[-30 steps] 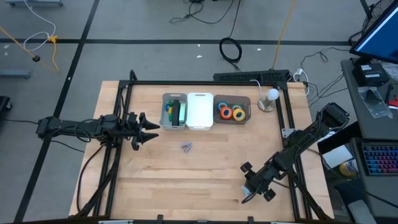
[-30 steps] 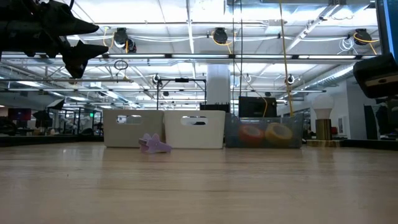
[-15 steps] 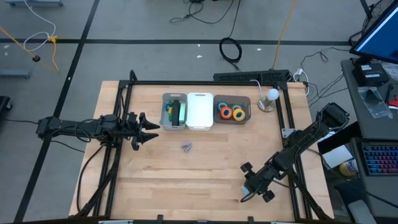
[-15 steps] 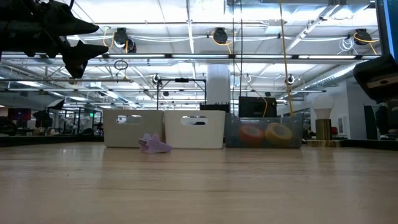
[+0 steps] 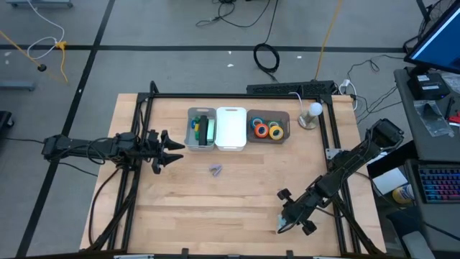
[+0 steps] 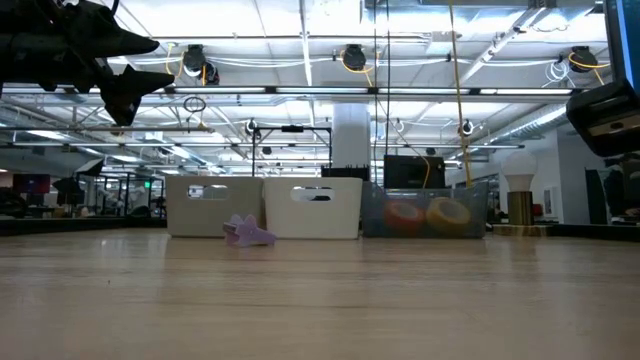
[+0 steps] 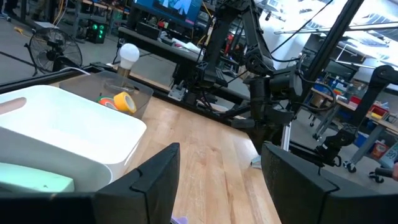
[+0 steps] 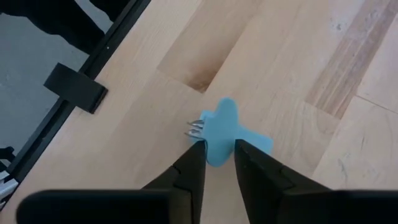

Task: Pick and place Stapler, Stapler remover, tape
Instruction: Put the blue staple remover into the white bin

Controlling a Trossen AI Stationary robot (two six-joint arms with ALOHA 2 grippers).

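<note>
**Right gripper closes in on the blue staple remover**

While the left arm waits out at the left edge of the surface (image 5: pixel 237 201), all the action is down at the near right corner. The right gripper (image 8: pixel 214 163) is low over the wood, and between its two dark fingers (image 8: pixel 193 168) sits a blue staple remover (image 8: pixel 225 132), metal claws pointing sideways. The fingers stand narrow, one on each side of the blue body and right against it, though whether they are actually pinching it I cannot tell. The remover lies flat on the surface, directly ahead of and partly between the fingertips.

From above, the right gripper (image 5: pixel 285 224) points toward the front edge of the surface, close to the black frame rail on its side.

Over to the left gripper (image 5: pixel 172 152): it hangs above the surface with its fingers spread wide and nothing in them. Just ahead of it and off to one side lies a purple staple remover (image 5: pixel 215 170), on bare wood. Beyond that, across from the left gripper, three bins stand in a row: a grey bin (image 5: pixel 201 129) holding a green stapler (image 5: pixel 207 129), a white bin (image 5: pixel 231 128) beside it, and a clear bin (image 5: pixel 269 115) with the tape rolls (image 5: pixel 267 129), orange, yellow, blue and green, clustered inside. Past the clear bin stands a small lamp (image 5: pixel 312 114).
</note>
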